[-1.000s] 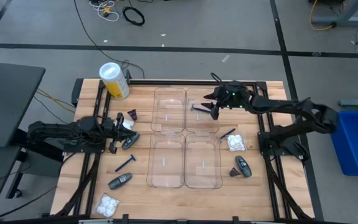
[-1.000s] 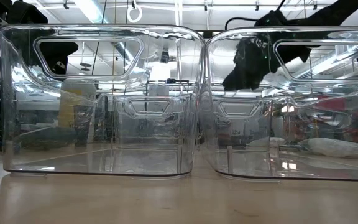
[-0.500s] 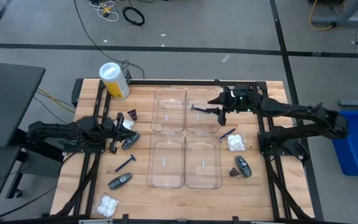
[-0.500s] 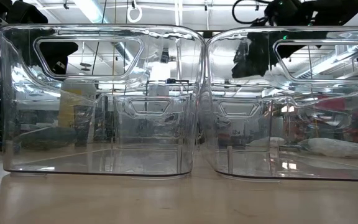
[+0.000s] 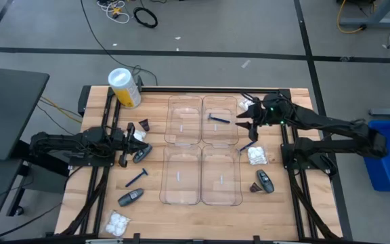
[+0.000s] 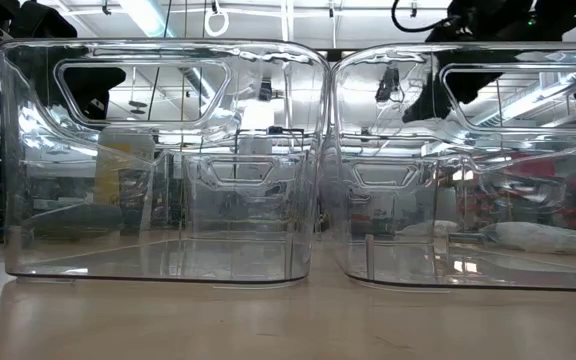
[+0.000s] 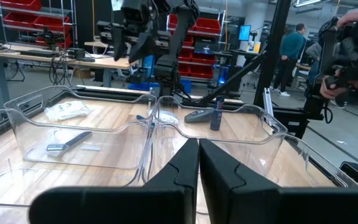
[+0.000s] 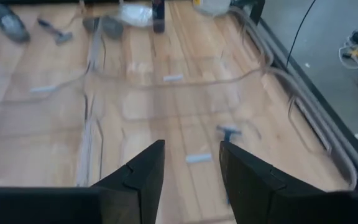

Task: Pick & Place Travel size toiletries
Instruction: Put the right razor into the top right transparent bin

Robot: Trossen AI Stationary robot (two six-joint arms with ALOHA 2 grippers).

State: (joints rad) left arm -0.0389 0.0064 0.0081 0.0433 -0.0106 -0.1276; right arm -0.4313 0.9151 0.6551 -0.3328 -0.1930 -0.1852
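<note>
Over the far right tray: right gripper (image 5: pixel 248 123) empty with jaws apart, one blue razor (image 5: pixel 217 119) lying inside.

Razor rests flat on the tray (image 5: pixel 221 102) floor, long axis across the table, head toward the left arm's side. Second razor (image 5: pixel 248 145) lies just outside, against the tray edge near a white packet (image 5: pixel 256 156); a low approach could strike the tray wall and shove it. Left gripper (image 5: pixel 123 160) sits clenched among the left-side items, seemingly holding nothing.
</note>
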